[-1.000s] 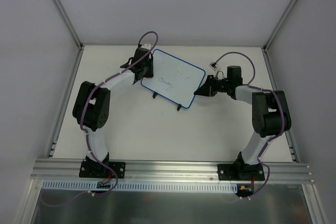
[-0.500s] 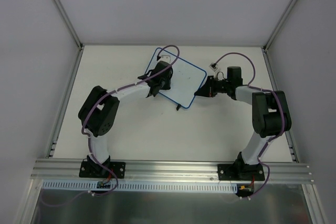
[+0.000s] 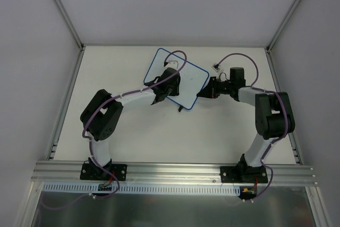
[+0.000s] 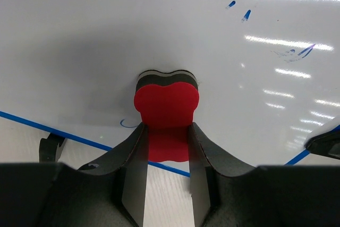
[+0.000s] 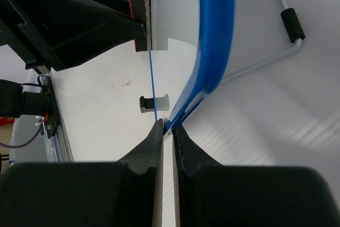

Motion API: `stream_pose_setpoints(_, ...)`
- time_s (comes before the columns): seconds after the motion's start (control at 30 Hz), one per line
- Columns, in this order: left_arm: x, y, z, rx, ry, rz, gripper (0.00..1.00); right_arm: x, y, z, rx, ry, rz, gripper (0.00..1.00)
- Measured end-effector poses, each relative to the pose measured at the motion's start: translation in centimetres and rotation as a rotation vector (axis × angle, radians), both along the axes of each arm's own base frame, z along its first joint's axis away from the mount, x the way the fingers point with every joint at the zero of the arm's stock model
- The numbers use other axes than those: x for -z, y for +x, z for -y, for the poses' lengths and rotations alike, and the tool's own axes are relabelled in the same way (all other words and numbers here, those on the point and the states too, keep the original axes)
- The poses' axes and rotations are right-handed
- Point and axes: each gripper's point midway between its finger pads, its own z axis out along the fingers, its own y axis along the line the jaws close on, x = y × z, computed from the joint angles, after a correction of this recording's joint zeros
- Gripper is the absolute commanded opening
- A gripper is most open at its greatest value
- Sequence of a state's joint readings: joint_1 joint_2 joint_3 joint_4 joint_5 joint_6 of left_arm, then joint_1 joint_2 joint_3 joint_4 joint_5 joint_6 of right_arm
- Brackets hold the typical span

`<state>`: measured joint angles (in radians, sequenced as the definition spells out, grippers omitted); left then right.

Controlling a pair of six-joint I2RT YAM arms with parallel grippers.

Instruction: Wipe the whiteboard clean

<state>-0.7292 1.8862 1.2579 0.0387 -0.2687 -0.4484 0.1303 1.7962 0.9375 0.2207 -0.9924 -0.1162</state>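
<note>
1. Whiteboard stands tilted in the upper middle of the top view, on the far part of the counter. It is propped up rather than lying flat.
2. The right gripper is nearly closed on the board's right edge. In the right wrist view its jaws pinch the edge of the blue frame. This grip probably braces the propped board so that a wiping push cannot slide or tip it.
3. The left gripper is clamped on a red eraser. The eraser's dark felt face is pressed against the white surface near the lower middle of the left wrist view. Held end-on like this, the pad meets the board squarely.
4. A few blue marks show at the upper right of the left wrist view, with a fainter scrawl further right. A small blue arc sits just left of the eraser, so the wiping looks unfinished.
5. In the top view the left arm covers the board's middle, so any writing under it cannot be seen.
6. Glare stripes wash out the right side of the left wrist view. A black foot at the lower left is partly cut off by the gripper body.
7. The right wrist view sees the board edge-on, so its face cannot be read there.
</note>
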Motion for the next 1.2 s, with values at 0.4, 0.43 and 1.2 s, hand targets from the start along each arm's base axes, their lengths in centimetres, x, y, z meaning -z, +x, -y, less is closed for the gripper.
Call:
stream_pose_setpoints(0.4,0.8,1.2,-3.7,-0.094,-0.082,-0.048,0.0,0.0,-0.1,-0.1,-0.006,0.006,0.004,0.0)
stream_pose_setpoints(0.43,0.8,1.2,-3.7,-0.095,-0.083,-0.048,0.0,0.0,-0.1,-0.1,-0.006,0.006,0.005,0.0)
stream_pose_setpoints(1.2,-2.1,1.1,3.0,0.041,0.015,0.046,0.0,0.1,-0.2,0.0,-0.009,0.005,0.003,0.0)
